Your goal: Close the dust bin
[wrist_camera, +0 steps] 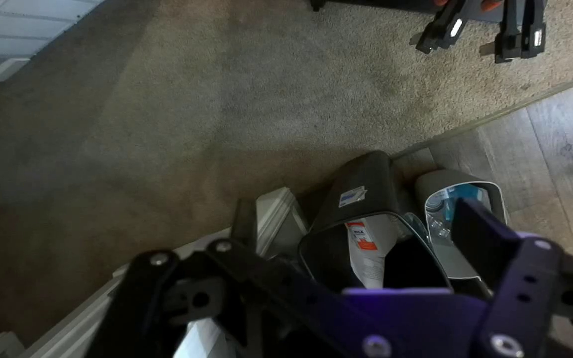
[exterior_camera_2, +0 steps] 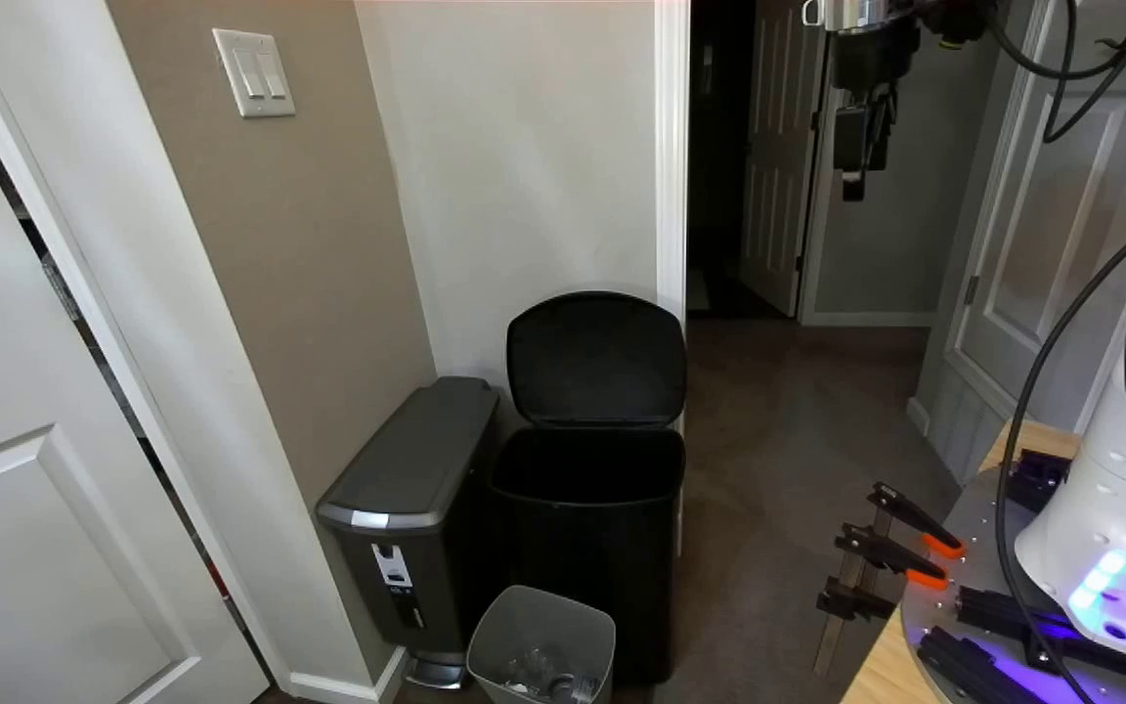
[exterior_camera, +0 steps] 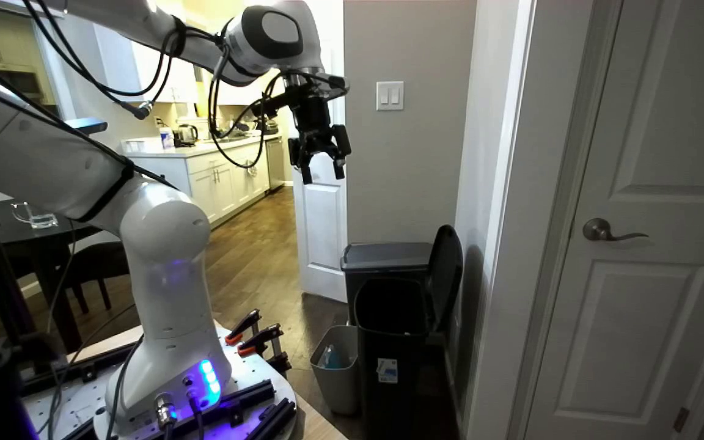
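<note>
Standing with lid up: dust bin point(exterior_camera_2: 584, 567), tall, black, rectangular, near the pale wall point(exterior_camera_2: 534, 176). Black lid point(exterior_camera_2: 597, 357), rounded at its free end, sits roughly upright on the wall-side edge; can't tell if it touches the wall. Mouth fully exposed. Wrist view shows a white container point(wrist_camera: 368, 248) marked MILK inside. Small sticker point(exterior_camera: 387, 371) on the bin's side.

Gripper point(exterior_camera: 323, 174) hangs well above the bin, pointing down. Fingers point(wrist_camera: 480, 241) spread wide apart, just air between them, touching nothing.

Around it: dark grey pedal bin point(exterior_camera_2: 416, 460) right beside, its own cover down. Small grey pail point(exterior_camera: 341, 391) with clear plastic and something blue inside, close in front of the black one, taking up floor there. Black clamps point(exterior_camera_2: 881, 550) with orange tips grip the table point(exterior_camera_2: 886, 675) edge, apart from the bins.
</note>
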Motion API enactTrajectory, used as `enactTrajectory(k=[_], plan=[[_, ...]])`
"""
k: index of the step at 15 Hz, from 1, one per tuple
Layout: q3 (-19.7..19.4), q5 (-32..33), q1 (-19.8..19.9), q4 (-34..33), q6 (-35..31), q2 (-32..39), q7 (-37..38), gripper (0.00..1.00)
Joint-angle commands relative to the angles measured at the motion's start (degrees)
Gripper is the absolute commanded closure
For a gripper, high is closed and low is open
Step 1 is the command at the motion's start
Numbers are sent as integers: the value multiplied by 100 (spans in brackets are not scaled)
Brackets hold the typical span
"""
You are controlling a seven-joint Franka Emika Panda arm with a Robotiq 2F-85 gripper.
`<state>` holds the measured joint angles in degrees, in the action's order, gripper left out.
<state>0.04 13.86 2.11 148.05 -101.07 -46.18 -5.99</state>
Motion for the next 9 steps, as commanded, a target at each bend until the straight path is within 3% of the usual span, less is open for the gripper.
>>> enactTrajectory(k=[1,5,9], plan=[[-9,15,-90,47,-174,6,165,0],[91,-158,-202,131,-1007,89,521,0],[184,-82,-228,458,-2419,125,790,0]])
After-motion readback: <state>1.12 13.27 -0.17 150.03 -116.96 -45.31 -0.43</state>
